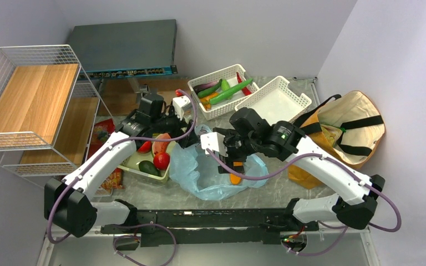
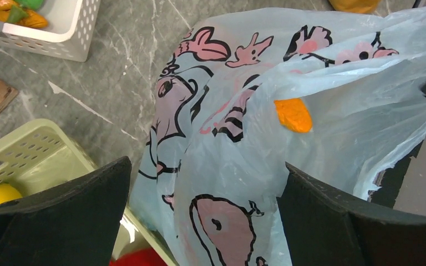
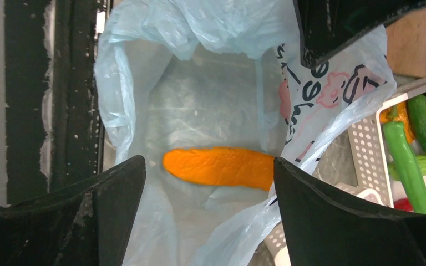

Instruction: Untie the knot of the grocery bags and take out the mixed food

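Right wrist view looks down into the light-blue bag, lying on the surface with its mouth gaping, so the untying looks done and emptying is in hand. An orange carrot lies on the bag's floor, end to end between the spread fingers of the right tool, which holds nothing. The left tool, also spread, hangs over the bag's printed side. Next, the right tool probably needs a wrist turn, then a descent through the mouth to close across the carrot without pinching film.

Grey marble table: blue plastic bag mid, mustard tote at R, white veg basket & second white basket at back, pale-green basket L of bag, wire rack far L.
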Controlling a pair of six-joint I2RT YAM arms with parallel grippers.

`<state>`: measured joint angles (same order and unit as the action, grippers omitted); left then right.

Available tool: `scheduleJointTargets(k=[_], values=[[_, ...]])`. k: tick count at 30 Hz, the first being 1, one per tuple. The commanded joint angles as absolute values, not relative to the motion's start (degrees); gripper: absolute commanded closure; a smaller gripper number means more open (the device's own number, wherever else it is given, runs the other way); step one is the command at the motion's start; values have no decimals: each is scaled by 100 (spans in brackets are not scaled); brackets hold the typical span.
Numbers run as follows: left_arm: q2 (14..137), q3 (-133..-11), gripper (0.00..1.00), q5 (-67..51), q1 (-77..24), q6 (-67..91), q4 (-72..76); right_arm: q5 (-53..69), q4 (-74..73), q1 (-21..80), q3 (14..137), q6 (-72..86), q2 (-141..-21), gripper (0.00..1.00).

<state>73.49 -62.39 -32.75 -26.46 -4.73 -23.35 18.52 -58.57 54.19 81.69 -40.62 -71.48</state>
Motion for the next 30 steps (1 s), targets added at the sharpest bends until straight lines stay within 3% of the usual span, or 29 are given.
scheduleJointTargets(k=[1, 4, 9, 13, 20, 23, 27, 30], values=[[6964, -6100, 1, -2996, -2638, -318, -2262, 1377, -5771, 5293, 8417, -3967, -7227, 11], [7004, -6019, 1, -2905, -2632, -403, -2348, 1646, -5871, 5005, 8293, -3854, -6948, 14], [7087, -5898, 2, -3153, -2636, -119, -2117, 2124, -5659, 5297, 7833, -4326, -6525, 58], [7258, -5992, 7, -3101, -2625, -42, -2118, 2366, -6145, 5556, 8753, -4145, -7814, 79], [7325, -6038, 19, -3061, -2480, 275, -2284, 1086, -5158, 5565, 6546, -4158, -7405, 81], [7335, -5943, 28, -3129, -2470, 328, -2202, 374, -4555, 5543, 5671, -4114, -7058, 74], [7414, -5911, 34, -3144, -2470, 343, -2216, -192, -4193, 5294, 5399, -3783, -7177, 67], [7489, -5915, 34, -3194, -2469, 397, -2190, -57, -4037, 4901, 5473, -3017, -7406, 50]])
